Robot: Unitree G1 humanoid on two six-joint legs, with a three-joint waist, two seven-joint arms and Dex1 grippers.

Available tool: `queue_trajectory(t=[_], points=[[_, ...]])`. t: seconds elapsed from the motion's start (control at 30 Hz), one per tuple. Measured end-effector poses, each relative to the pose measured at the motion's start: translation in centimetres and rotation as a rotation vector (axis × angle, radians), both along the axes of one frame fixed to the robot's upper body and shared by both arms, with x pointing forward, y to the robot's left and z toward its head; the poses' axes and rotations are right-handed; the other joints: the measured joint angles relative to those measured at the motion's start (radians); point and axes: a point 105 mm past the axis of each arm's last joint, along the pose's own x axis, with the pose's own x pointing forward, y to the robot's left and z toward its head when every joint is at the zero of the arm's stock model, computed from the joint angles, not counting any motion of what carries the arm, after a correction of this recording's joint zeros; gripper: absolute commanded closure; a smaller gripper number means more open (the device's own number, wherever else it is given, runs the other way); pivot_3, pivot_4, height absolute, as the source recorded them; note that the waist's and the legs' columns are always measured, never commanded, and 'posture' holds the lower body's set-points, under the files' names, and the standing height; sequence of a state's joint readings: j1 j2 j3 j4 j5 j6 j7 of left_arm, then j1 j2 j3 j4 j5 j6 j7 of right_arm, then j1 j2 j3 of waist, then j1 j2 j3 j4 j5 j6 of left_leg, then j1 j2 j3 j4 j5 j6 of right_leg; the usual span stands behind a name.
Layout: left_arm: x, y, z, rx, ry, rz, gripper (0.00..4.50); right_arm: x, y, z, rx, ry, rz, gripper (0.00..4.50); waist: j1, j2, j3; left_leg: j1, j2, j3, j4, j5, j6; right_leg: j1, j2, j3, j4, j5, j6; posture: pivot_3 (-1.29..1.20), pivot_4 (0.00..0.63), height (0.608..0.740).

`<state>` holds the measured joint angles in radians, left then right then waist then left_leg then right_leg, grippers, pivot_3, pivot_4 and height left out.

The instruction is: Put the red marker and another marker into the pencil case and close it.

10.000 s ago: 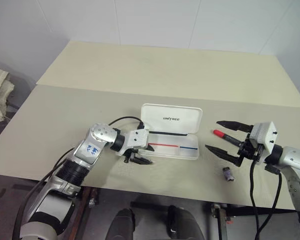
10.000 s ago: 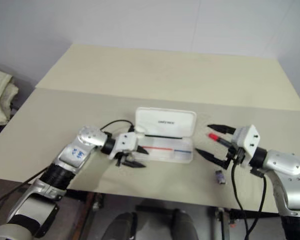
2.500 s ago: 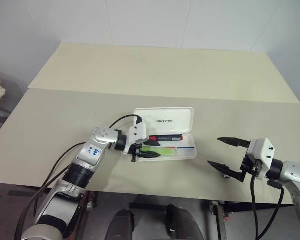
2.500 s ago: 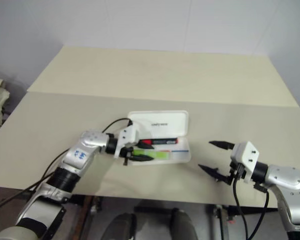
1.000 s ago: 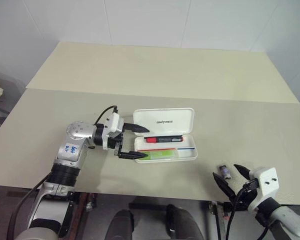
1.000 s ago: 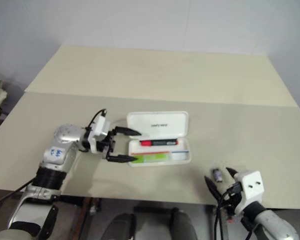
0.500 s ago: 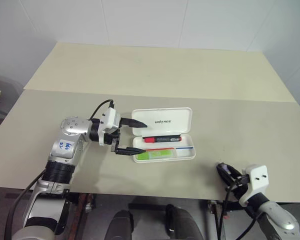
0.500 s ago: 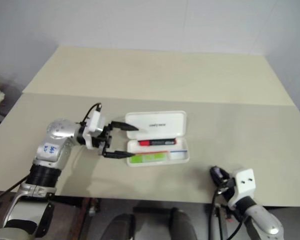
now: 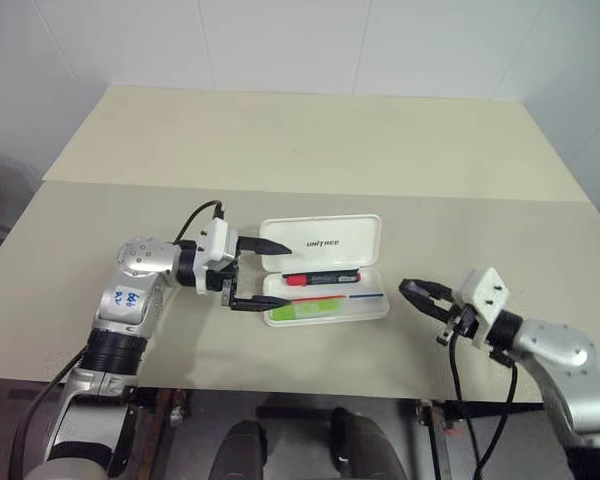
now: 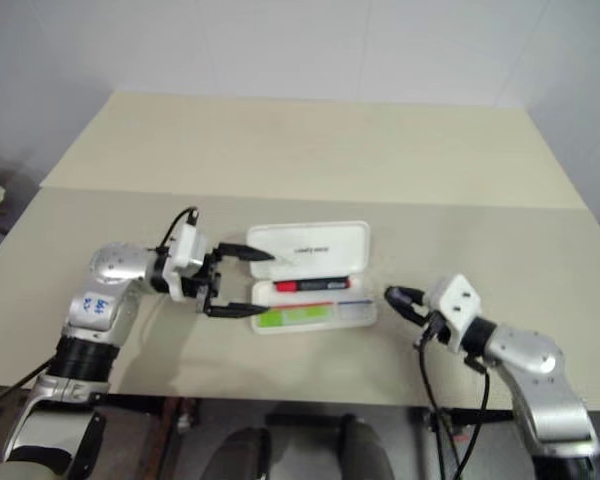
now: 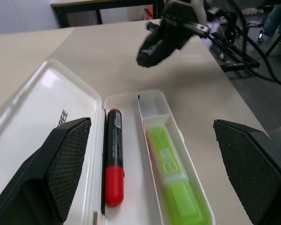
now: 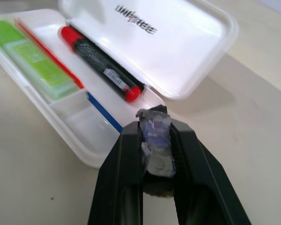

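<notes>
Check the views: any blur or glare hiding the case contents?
Left wrist view: green marker goes soft near the lens, red marker sharp. Right wrist view: lid of the case has mild sheen, lettering readable. Head views: both markers clear.

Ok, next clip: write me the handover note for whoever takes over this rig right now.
Left claw: open, empty, at the left end of the pencil case.
Right claw: shut on a small dark grey stubby object, hovering off the case's right end.
Pencil case: open on the table, lid back.
Red marker: in the tray, along the hinge side.
Green marker: in the tray's front compartment.
Done: both markers are in.
Left: close the lid. The grey object is not one of the markers, but probably goes in the case's empty right compartment first.
</notes>
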<state>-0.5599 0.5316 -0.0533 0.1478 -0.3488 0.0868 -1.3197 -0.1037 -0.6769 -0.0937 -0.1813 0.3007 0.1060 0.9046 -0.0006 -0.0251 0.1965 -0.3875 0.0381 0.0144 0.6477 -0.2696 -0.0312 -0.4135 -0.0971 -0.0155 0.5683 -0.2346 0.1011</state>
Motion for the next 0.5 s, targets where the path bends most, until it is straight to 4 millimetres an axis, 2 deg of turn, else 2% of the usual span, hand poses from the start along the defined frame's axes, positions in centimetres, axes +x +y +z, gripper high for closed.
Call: queue_trajectory(t=[0.13,0.33,0.5], points=[[-0.5,0.1,-0.1,0.003,-0.013,0.012,0.00,1.6,1.3,1.4,-0.063,-0.017,0.181,4.09,-0.001,0.000,0.000,0.000,0.000,0.000,0.000,0.000,0.000,0.000,0.000,0.000,0.002,0.001,0.002,0.00,0.150,0.740],[-0.9,0.6,-0.3,0.017,-0.012,0.044,0.00,2.4,2.2,0.1,-0.155,0.033,0.368,4.09,-0.001,0.000,0.000,0.000,0.000,-0.001,0.000,-0.001,-0.001,-0.001,0.000,0.000,0.006,0.002,0.004,0.00,0.150,0.740],[-1.4,1.3,-0.3,0.021,-0.010,0.082,0.00,2.8,2.7,-0.2,-0.180,0.041,0.463,4.09,-0.003,0.000,0.000,0.001,0.000,-0.001,0.000,-0.001,-0.001,-0.002,0.001,0.000,0.008,0.002,0.005,0.00,0.150,0.740]])
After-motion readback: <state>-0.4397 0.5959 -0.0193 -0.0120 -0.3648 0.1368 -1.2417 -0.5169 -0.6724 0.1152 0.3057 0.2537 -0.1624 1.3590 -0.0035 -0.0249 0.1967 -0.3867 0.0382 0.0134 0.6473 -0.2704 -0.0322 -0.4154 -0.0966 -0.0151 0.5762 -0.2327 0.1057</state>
